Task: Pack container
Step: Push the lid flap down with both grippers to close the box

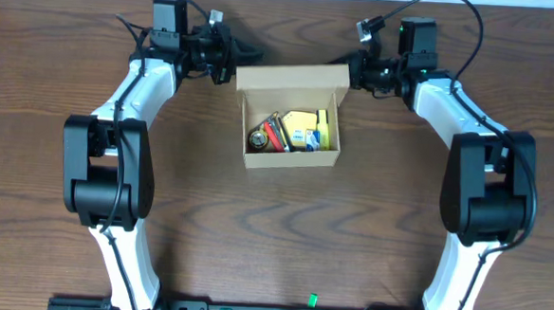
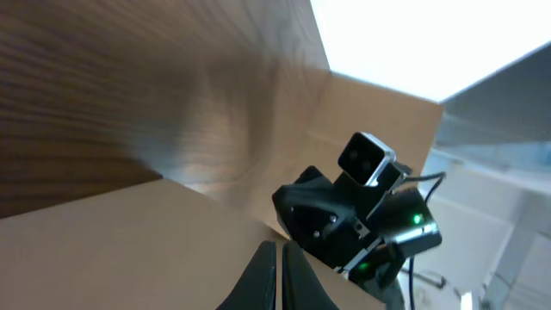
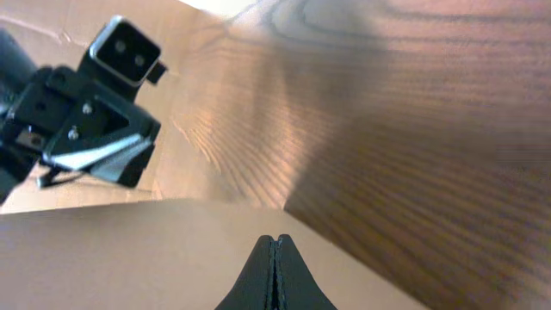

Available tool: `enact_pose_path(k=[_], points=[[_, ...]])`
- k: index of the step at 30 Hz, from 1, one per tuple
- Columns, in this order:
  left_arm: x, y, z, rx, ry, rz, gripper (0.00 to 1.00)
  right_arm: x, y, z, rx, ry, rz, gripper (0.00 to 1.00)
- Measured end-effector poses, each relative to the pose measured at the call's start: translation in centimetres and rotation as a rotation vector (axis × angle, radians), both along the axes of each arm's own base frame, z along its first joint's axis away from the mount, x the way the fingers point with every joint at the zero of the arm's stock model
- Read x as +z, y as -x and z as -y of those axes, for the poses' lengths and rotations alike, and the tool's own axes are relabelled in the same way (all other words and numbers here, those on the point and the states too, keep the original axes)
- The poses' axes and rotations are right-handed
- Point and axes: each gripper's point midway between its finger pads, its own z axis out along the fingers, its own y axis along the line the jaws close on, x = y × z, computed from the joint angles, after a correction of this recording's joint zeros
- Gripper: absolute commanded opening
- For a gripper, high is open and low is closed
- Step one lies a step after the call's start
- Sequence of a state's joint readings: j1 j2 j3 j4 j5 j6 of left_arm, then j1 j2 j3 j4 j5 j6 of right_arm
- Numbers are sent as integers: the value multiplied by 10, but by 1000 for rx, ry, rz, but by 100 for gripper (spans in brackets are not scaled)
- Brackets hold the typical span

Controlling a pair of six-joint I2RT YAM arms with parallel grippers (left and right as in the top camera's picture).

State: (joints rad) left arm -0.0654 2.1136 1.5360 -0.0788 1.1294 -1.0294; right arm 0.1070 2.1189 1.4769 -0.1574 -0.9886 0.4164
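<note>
The tan cardboard container (image 1: 291,159) stands open at the table's middle back, its flap lid (image 1: 290,78) raised toward the rear. Inside lie a yellow sticky-note pad (image 1: 323,129), a tape roll (image 1: 258,137) and red and blue stationery. My left gripper (image 1: 233,67) is shut, its tips at the lid's left corner; in the left wrist view its tips (image 2: 280,258) rest against the lid's surface (image 2: 129,250). My right gripper (image 1: 352,73) is shut at the lid's right corner; in the right wrist view its tips (image 3: 275,254) rest against the lid (image 3: 129,258).
The dark wood table (image 1: 282,231) stretches in front of the box. Each wrist view shows the opposite arm's gripper and camera beyond the lid, in the left wrist view (image 2: 344,224) and the right wrist view (image 3: 86,112).
</note>
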Motion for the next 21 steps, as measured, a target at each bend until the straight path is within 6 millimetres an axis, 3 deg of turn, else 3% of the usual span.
enact_pose_path(k=[9,15,21], points=[[11,12,7,-106,43,89,5,19,38,2,94,71,11,1],[12,16,8,-140,39,146,5,28,68,-11,188,159,60,1],[-6,36,0,-142,-89,-37,5,24,78,-18,229,230,88,1]])
